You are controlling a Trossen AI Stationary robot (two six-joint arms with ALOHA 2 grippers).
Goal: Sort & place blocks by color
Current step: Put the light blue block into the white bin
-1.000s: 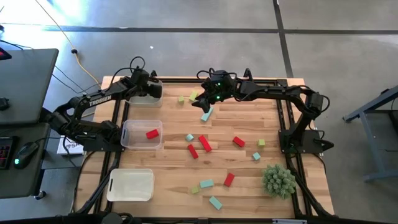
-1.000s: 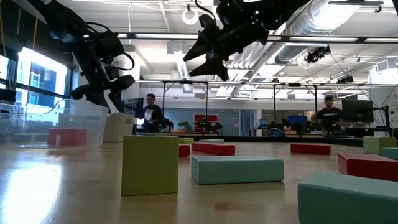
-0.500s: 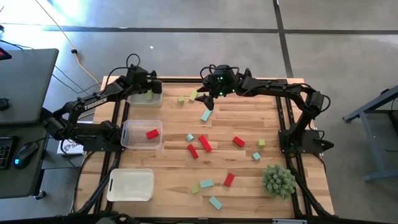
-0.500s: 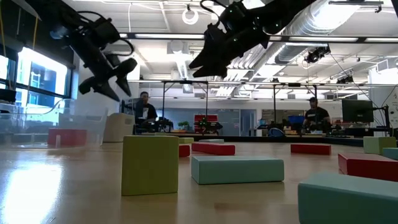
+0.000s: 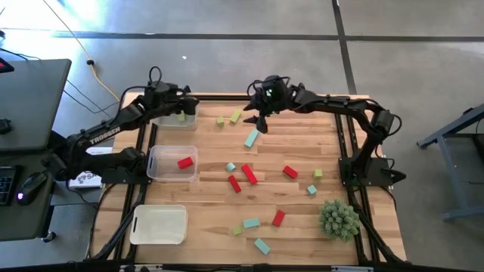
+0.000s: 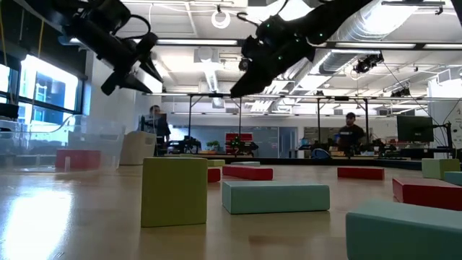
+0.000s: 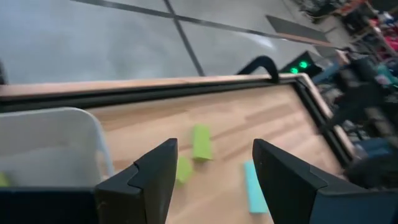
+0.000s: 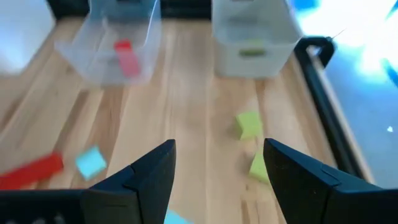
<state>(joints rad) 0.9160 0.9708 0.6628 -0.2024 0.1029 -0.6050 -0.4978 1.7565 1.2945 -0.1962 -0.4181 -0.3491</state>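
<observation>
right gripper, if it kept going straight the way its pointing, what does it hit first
Judging by its wrist view, the open right gripper points across bare table toward the clear bin holding a yellow-green block. The two yellow-green blocks lie just off that line. Depth is unclear, so the wood may come first.

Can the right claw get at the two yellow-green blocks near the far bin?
Probably yes: the right claw hangs open beside the yellow-green blocks, with bare wood around them and the left claw over the far bin.
</observation>
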